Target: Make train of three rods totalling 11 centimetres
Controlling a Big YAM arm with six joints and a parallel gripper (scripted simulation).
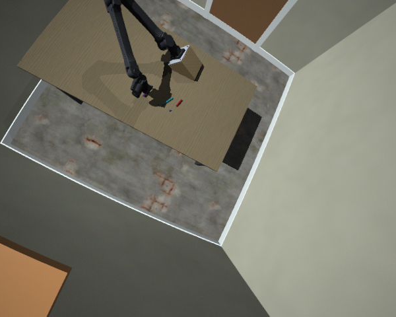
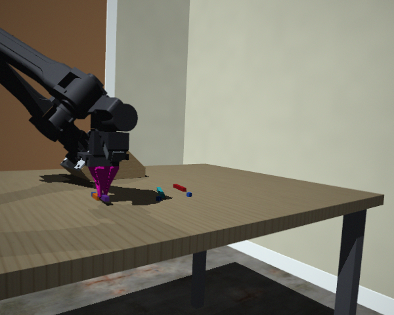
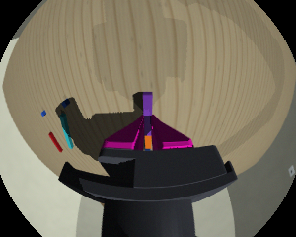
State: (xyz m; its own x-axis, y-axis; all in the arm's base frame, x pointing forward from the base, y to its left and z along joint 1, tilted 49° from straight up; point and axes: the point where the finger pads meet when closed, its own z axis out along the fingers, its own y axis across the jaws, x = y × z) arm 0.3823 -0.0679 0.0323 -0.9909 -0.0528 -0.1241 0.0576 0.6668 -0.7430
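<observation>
My gripper (image 2: 104, 191) has magenta fingers and is shut on a purple rod (image 2: 104, 197), low at the table top. In the wrist view the purple rod (image 3: 146, 103) sticks out ahead of the fingertips. An orange rod (image 3: 147, 140) lies behind the purple rod, in line with it. In the side view the orange rod (image 2: 95, 195) lies just behind the purple one, with a small blue piece at its far side. From above, the gripper (image 1: 144, 92) hides most of these rods.
To the right lie a turquoise rod (image 2: 160, 191), a red rod (image 2: 179, 187) and a small blue rod (image 2: 189, 194); a dark blue piece (image 2: 158, 198) lies by the turquoise one. A wooden block (image 2: 132, 169) under the arm's base stands behind.
</observation>
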